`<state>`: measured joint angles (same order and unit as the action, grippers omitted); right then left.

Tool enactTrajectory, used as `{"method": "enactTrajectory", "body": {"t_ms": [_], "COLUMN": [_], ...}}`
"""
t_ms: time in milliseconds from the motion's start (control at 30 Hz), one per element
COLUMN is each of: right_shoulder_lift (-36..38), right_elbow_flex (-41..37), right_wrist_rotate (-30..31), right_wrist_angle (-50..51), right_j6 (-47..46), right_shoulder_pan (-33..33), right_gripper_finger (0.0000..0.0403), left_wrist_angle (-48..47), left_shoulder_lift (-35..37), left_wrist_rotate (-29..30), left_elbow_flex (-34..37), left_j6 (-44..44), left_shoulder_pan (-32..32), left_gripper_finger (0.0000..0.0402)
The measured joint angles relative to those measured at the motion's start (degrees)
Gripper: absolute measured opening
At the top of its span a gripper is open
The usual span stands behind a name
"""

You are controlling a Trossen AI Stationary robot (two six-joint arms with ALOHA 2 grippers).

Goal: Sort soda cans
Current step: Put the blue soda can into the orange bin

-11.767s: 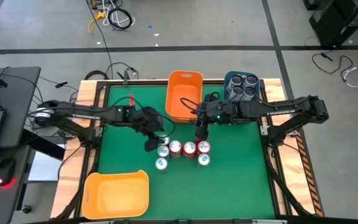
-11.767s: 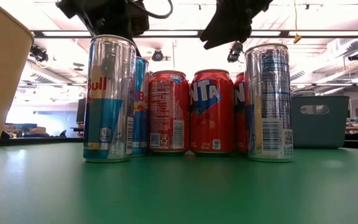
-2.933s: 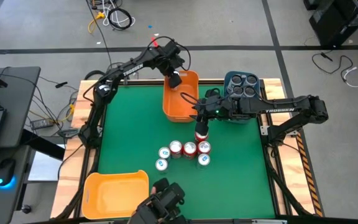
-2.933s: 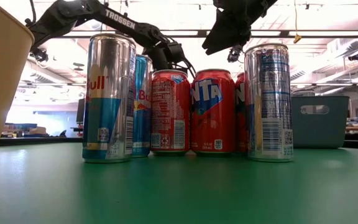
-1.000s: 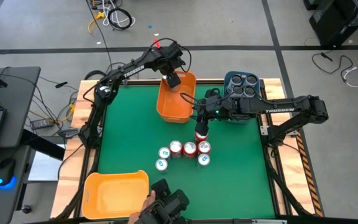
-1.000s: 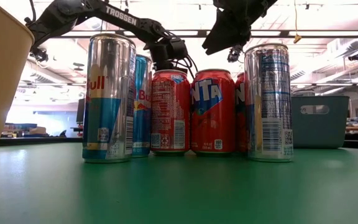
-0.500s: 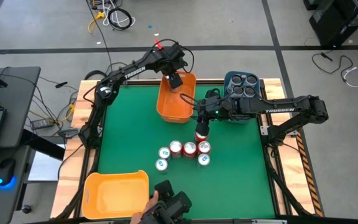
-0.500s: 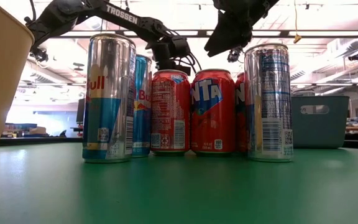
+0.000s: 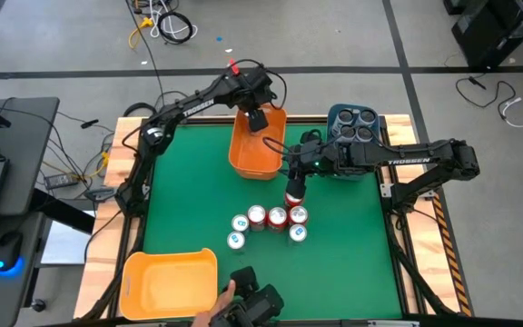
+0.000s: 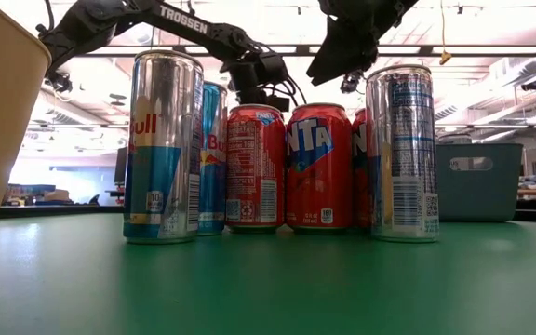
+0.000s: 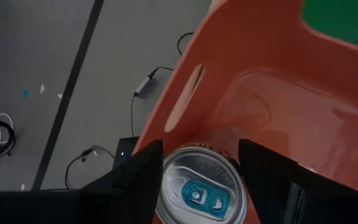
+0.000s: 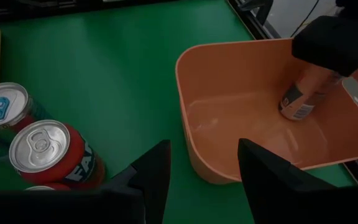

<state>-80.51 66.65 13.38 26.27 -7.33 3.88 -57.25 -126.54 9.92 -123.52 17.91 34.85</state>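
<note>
Orange bin point(image 9: 246, 153) at table's far edge: one can point(image 12: 303, 93) inside, clamped betw. left gripper point(image 11: 194, 171) fingers, long axis tilted, silver top up toward wrist. Blue bin point(image 9: 352, 130) beside it: four dark cans, upright. Yellow bin point(image 9: 171, 282) at near edge. Can cluster point(image 9: 268, 222) upright mid-table, just below right gripper point(image 9: 292, 196), fingers spread, nothing betw. them.

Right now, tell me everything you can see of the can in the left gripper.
The can is a slim metal cylinder with a silver top and a blue pull tab. The left gripper clamps it just below the rim, its dark fingers on either side. It hangs tilted inside the orange bin, base close to the bin's floor; contact cannot be told.
</note>
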Motion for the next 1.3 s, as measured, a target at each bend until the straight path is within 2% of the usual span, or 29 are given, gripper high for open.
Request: {"method": "enactTrajectory", "body": {"t_ms": [367, 633, 767, 900, 1067, 1167, 1300], "right_shoulder_lift": [0.0, 0.0, 0.0, 0.0, 0.0, 0.0, 0.0], "right_elbow_flex": [0.0, 0.0, 0.0, 0.0, 0.0, 0.0, 0.0], "right_wrist_rotate": [0.0, 0.0, 0.0, 0.0, 0.0, 0.0, 0.0], "right_wrist_angle": [0.4, 0.4, 0.5, 0.6, 0.5, 0.5, 0.5], "right_j6": [0.0, 0.0, 0.4, 1.7, 2.5, 2.6, 3.1], "right_shoulder_pan": [0.0, -0.3, -1.0, -2.0, -3.0, -3.6, -4.4], "right_gripper_finger": [0.0188, 0.0222, 0.0236, 0.0243, 0.0247, 0.0246, 0.0245], "left_wrist_angle": [-1.0, -8.0, -11.5, -16.8, -19.2, -21.7, -29.0], "left_shoulder_lift": [0.4, 0.6, 5.8, 10.2, 16.0, 17.4, 17.4], "left_wrist_rotate": [0.4, 0.5, -0.6, -6.0, -13.6, -15.2, -15.0], "left_elbow_flex": [-1.1, -11.6, -9.3, -9.3, -9.3, -9.3, -9.2], "left_j6": [0.1, 0.1, 2.7, 2.2, -1.9, -3.9, -5.1], "left_shoulder_pan": [-1.0, -2.0, -3.5, -4.4, -6.1, -8.1, -11.8], "left_gripper_finger": [0.0213, 0.0213, 0.0207, 0.0168, 0.0079, 0.0022, 0.0009]}}
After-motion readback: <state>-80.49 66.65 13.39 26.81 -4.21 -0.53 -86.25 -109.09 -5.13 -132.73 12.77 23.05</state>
